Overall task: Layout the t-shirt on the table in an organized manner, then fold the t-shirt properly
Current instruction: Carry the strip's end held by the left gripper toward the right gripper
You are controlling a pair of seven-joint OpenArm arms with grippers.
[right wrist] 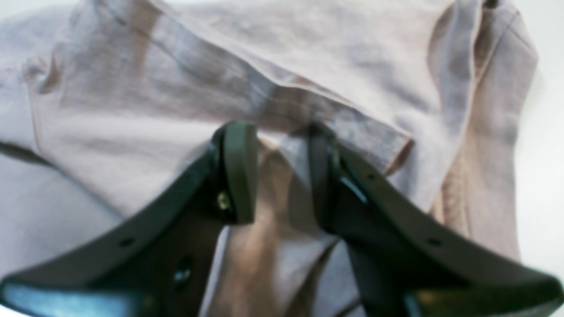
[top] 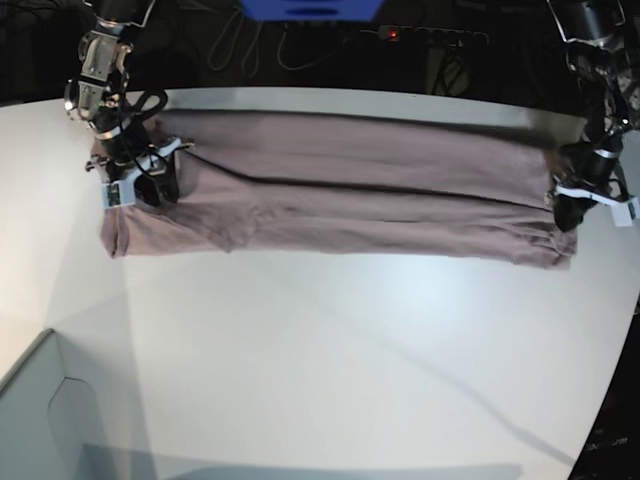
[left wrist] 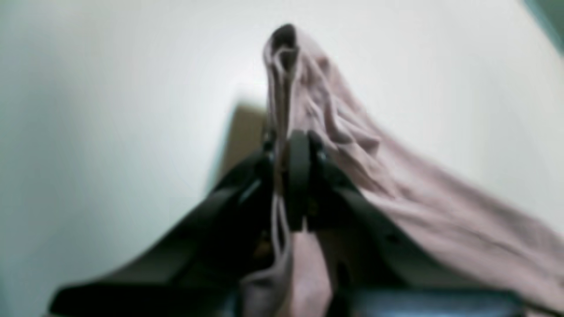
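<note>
On the far half of the white table (top: 320, 380) the mauve t-shirt (top: 330, 200) lies as a long creased band. The left gripper (left wrist: 297, 145) is clamped on one end – the right gripper (right wrist: 282, 171), jaws apart, straddles a fold.

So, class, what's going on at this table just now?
Two robot arms are working on a mauve t-shirt stretched in a long folded band across the white table. The left pincer is shut on a bunched end of the cloth. The right pincer sits at the other end with cloth between its parted fingers; whether it grips is unclear. A pale grey box sits at the near corner.
</note>
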